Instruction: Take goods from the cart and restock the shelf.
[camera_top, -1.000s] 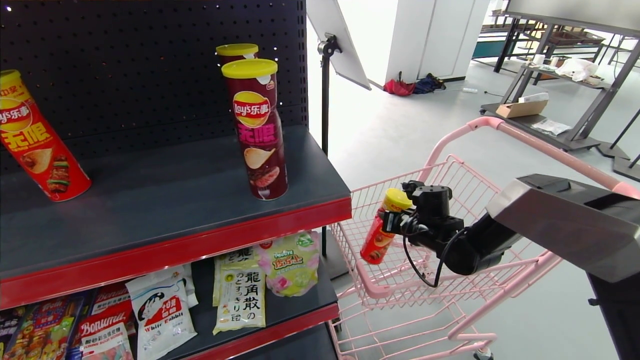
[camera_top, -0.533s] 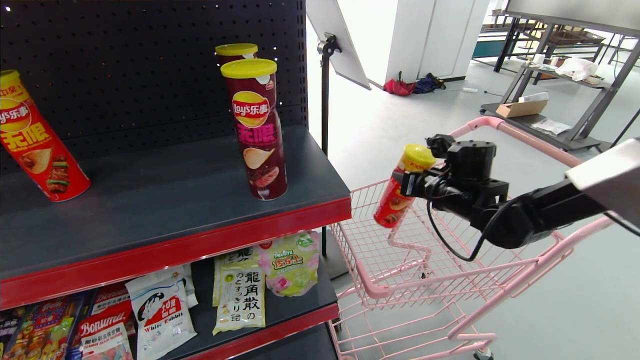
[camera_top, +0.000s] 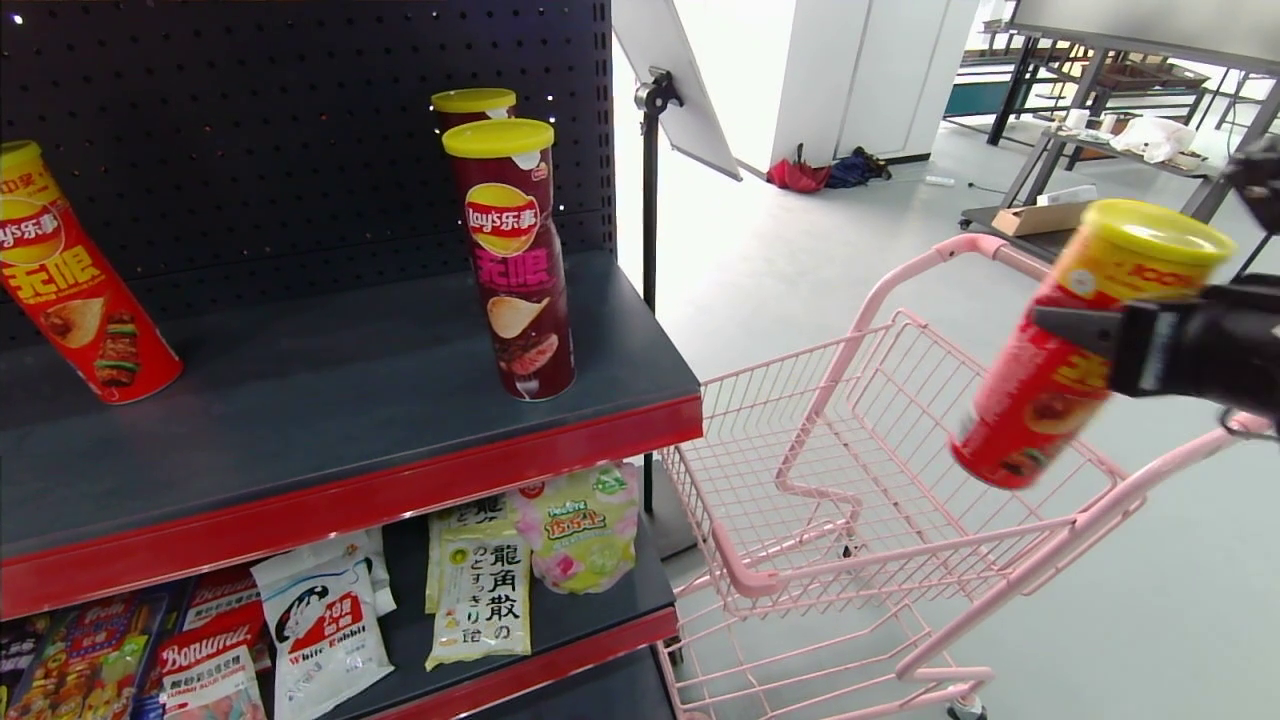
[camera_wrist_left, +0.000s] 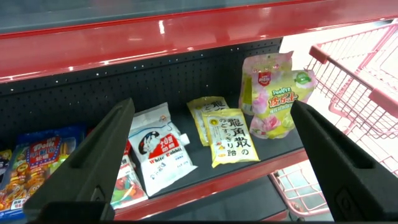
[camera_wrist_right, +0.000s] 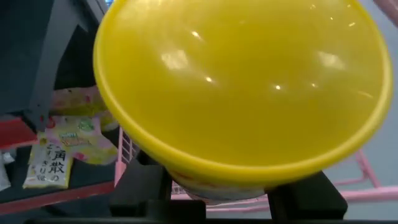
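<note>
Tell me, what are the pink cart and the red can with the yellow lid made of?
The pink cart: probably metal wire and tube with a glossy pink coat, judging by its thin grid and round bars. The red can: likely cardboard under a smooth printed wrap, though I cannot be sure. The yellow lid: looks like shiny plastic, with bright light spots on it.

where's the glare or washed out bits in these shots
Head view: the floor beyond the cart is washed out bright, against a dark pegboard. Right wrist view: light spots glint on the can, on its yellow lid. Left wrist view: a glint sits on the red shelf edge, and the cart looks pale in strong light.
</note>
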